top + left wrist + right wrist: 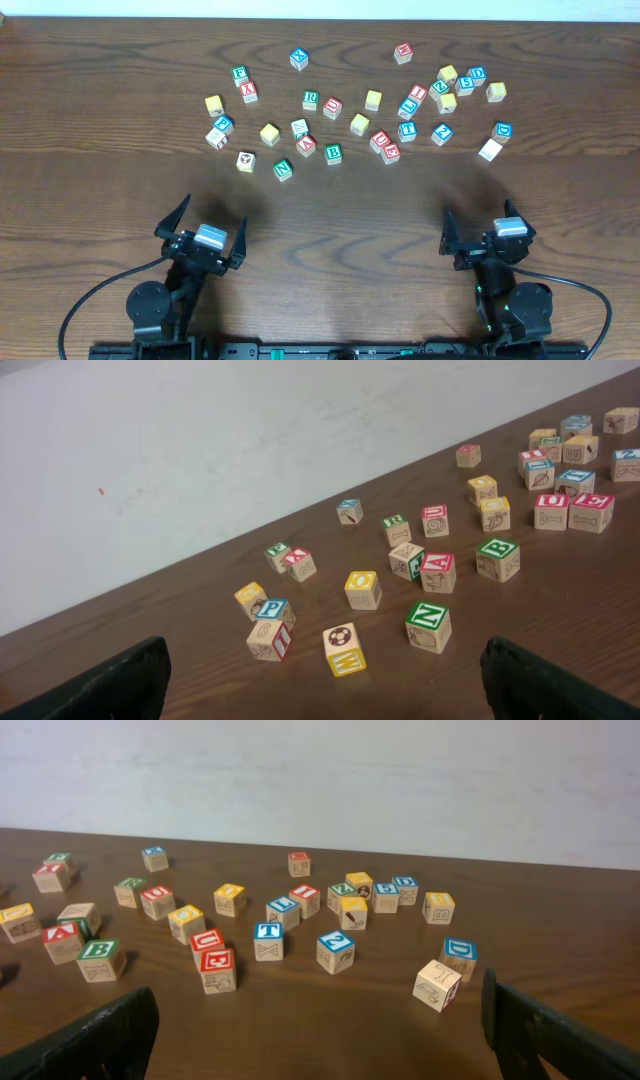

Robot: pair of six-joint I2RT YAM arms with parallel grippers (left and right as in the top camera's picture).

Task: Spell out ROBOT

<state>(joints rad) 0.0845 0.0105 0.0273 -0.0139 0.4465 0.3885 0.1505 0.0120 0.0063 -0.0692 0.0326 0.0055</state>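
Logged left gripper (pixel 208 225) and right gripper (pixel 483 225) both spread wide, empty, well short of the scatter. Placed R cube (pixel 311 99) mid-scatter, B cube (pixel 333 153) nearer, T cube (pixel 407 130) rightward. Judged R first: straight-down approach, clear of red cube (pixel 332 107) just beside.

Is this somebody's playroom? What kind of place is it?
Probably a robot test bench, not a playroom: a left arm and right arm mounted at the edge of a dark wooden table, scattered letter blocks, and a plain white wall behind.
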